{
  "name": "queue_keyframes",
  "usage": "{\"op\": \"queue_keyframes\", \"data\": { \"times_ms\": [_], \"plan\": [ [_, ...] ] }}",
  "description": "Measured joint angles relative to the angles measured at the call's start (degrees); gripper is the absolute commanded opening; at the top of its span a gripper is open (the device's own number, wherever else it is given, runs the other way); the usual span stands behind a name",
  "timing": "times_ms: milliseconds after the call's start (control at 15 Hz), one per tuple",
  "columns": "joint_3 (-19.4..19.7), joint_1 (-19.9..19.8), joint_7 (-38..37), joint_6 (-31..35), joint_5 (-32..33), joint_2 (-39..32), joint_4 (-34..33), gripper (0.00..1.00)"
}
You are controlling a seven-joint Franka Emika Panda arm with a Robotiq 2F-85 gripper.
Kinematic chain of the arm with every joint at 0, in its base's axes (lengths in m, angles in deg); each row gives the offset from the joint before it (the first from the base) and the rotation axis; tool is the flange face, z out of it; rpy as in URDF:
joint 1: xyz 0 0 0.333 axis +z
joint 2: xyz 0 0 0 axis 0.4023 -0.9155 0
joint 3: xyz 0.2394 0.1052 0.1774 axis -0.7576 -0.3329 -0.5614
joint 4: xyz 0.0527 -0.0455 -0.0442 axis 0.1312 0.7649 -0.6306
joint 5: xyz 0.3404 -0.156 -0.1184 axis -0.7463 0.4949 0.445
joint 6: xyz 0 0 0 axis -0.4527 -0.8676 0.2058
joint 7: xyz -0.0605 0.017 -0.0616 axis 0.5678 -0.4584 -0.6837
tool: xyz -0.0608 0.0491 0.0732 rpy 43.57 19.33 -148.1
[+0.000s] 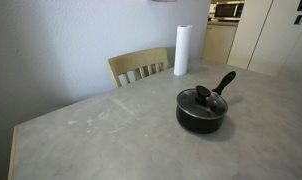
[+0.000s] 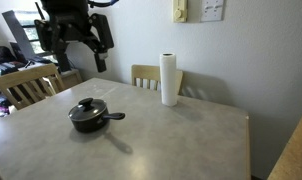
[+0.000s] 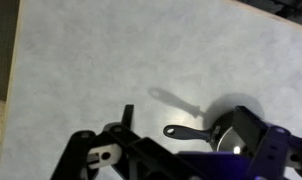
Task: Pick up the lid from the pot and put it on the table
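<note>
Hand up, lid still on the pot

My gripper (image 2: 78,53) hangs above the table (image 2: 181,140), jaws spread wide and holding nothing. The lid (image 1: 203,99) sits closed on the pot (image 1: 199,120), well apart from me, with a paper towel roll (image 1: 181,50) standing behind.

Pot (image 3: 236,122) partly hidden behind blurred gripper (image 3: 186,158), itself cut off below.

There's a light wooden slat-back chair (image 1: 139,66) in front of the plain pale wall (image 1: 51,40), cream cabinets (image 1: 259,35) off to one side, and white switch plates (image 2: 213,10) mounted high up.
</note>
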Motion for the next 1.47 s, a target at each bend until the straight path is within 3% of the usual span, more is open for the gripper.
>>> {"op": "queue_keyframes", "data": {
  "times_ms": [333, 600, 933, 1400, 1467],
  "plan": [
    [-2.3, 0.0, 5.7, 0.9, 2.0, -8.4, -6.9, 1.00],
    [-6.9, 0.4, 1.1, 0.8, 2.3, -13.3, -11.3, 1.00],
    [-7.8, 0.3, -1.1, 0.9, 2.0, -14.4, -12.4, 1.00],
    [-14.0, 3.1, -31.2, 3.9, -2.3, -15.5, -12.6, 1.00],
    [-14.6, 3.6, -32.6, 4.0, -2.2, -15.7, -12.6, 1.00]
  ]
}}
